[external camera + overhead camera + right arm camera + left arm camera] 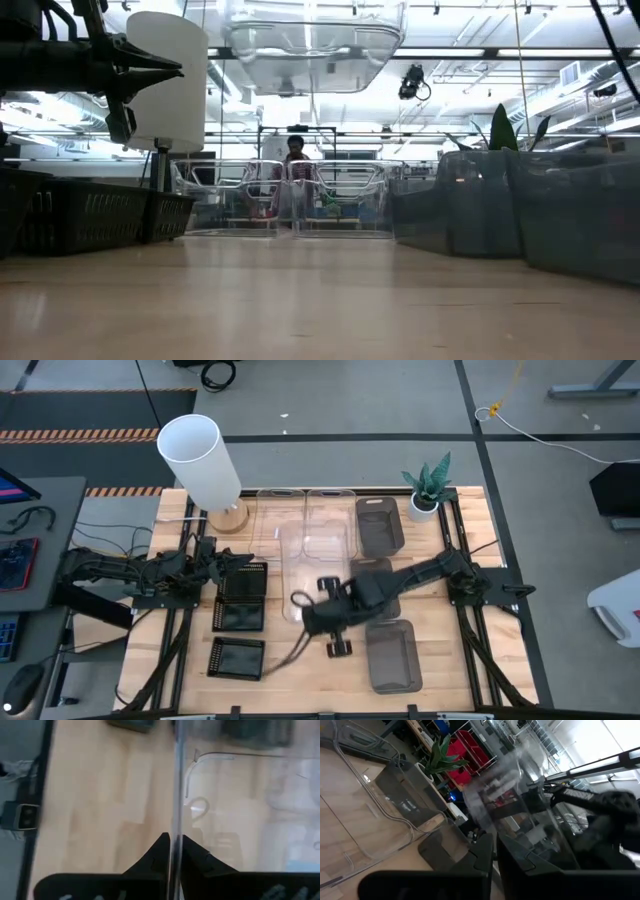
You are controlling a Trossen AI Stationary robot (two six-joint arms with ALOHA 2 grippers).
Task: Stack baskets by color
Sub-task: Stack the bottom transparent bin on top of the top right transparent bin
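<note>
1. The right gripper sits over the middle of the table, its fingers pinching the thin wall of a clear basket; the right wrist view shows that wall edge-on between the two dark tips.
2. The low and left wrist views show that this clear basket is lifted off the table, hanging high and roughly level.
3. From above, the held basket's long axis runs from the gripper away toward the table's far edge, where two more clear baskets lie side by side just beyond it.
4. The left gripper waits at the table's left side, fingers pressed together on nothing, directly over the black grid baskets; its wrist view looks across to the lifted basket and the right arm.
5. To the right gripper's own side lie smoky grey baskets, one near, one partly under the right arm, another farther, long axes matching the clear ones.
6. A white lamp and potted plant stand at the far edge.
</note>
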